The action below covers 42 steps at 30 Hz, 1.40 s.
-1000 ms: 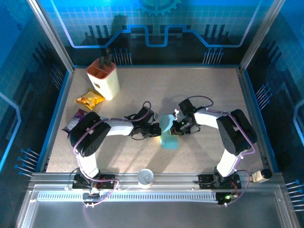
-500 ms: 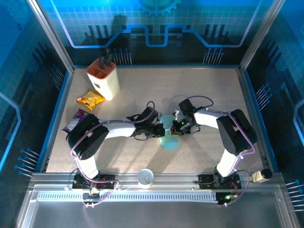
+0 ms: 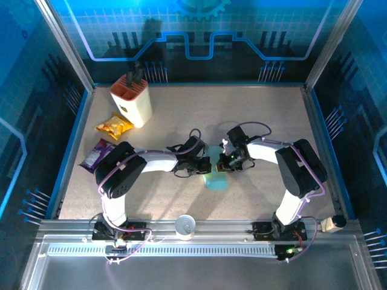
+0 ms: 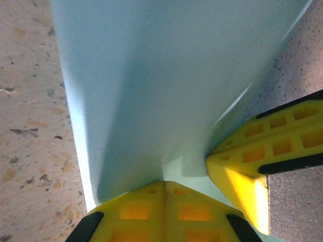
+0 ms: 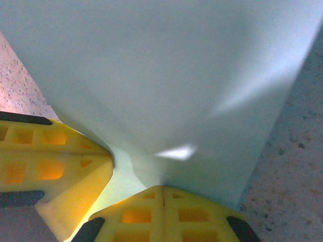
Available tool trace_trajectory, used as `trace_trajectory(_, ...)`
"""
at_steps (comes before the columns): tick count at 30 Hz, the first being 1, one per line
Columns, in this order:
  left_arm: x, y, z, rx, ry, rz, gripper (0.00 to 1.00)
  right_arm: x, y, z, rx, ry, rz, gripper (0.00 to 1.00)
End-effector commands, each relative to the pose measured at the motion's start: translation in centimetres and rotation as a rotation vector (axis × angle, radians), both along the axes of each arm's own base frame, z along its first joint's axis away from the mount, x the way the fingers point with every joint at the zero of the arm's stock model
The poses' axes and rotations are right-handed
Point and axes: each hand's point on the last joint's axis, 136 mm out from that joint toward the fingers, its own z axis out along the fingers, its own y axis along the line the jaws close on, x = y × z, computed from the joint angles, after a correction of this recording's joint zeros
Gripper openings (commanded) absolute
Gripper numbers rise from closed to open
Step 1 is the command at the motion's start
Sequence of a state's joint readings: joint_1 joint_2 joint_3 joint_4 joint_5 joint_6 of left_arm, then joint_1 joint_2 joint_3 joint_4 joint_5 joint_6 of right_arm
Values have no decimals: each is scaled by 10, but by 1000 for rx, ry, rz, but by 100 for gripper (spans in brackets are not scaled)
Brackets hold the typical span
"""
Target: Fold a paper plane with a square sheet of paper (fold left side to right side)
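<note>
The light-blue square sheet of paper [image 3: 215, 180] lies mid-table, its upper part lifted between the two grippers. My left gripper [image 3: 205, 164] is shut on one raised flap, and the paper [image 4: 166, 75] rises straight from its closed yellow fingertips [image 4: 164, 182]. My right gripper [image 3: 224, 162] faces it from the right, also shut on the sheet [image 5: 166, 65] at its fingertips [image 5: 162, 187]. The two grippers nearly touch: the right one's finger [image 4: 237, 171] shows in the left wrist view, the left one's finger [image 5: 60, 166] in the right wrist view. No folded paper plane shape is visible.
A cream knife block [image 3: 132, 99] stands at the back left. In front of it lie a yellow snack packet [image 3: 113, 127] and a purple snack packet [image 3: 97, 154]. A white cup-like object [image 3: 185, 225] sits on the near rail.
My left gripper has moved right toward the right gripper, bringing the paper's left part over with it. The right gripper has stayed put.
</note>
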<state>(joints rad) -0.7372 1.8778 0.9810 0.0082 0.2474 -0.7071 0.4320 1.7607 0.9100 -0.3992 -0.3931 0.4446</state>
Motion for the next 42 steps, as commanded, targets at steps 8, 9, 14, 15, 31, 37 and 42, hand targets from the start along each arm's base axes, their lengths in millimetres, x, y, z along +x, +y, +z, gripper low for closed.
trace_trajectory(8, -20, 14, -26, 111, 88, 15, 0, -8, 1, -6, -20, -5, -2, 0)
trace_trajectory(9, -20, 15, -27, 114, 88, 15, 0, -5, 5, 0, 6, -24, -2, 0)
trace_trajectory(14, -22, 16, -28, 116, 90, 5, 0, 9, 19, 21, 97, -95, -13, 0)
trace_trajectory(15, -21, 15, -28, 113, 89, 3, 0, 12, 21, 24, 115, -103, -15, 0)
trace_trajectory(31, -23, 13, -27, 107, 86, -7, 0, 43, 42, 8, 115, -74, -15, 0)
trace_trajectory(37, -32, 15, -27, 92, 108, -15, 0, 34, 26, -13, 9, -25, -24, 0)
trace_trajectory(42, -44, 18, -26, 82, 139, -26, 0, 28, 12, -23, -71, -2, -30, 0)
